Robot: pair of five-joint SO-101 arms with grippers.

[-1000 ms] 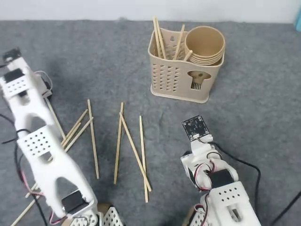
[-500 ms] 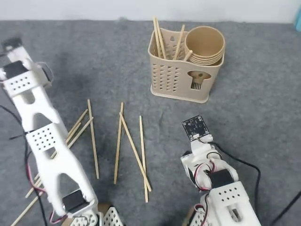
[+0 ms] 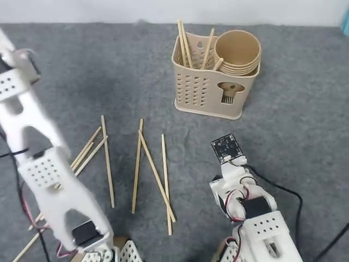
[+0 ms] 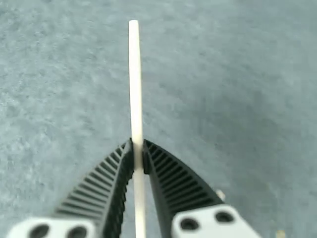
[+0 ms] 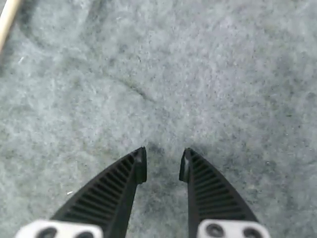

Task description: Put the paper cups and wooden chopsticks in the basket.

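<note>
Over grey carpet (image 4: 247, 74), well apart from basket (image 3: 202, 87), left claw (image 4: 137, 158) pinches chopstick (image 4: 133, 74).

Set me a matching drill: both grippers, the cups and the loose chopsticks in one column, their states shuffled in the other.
Column one
1. left gripper
2. right gripper
3. cups
4. loose chopsticks

Column two
A. stacked in the basket
B. open, holding nothing
C. lying on the carpet
D. shut on a chopstick

Pairs: 1-D, 2-B, 3-A, 4-C.
</note>
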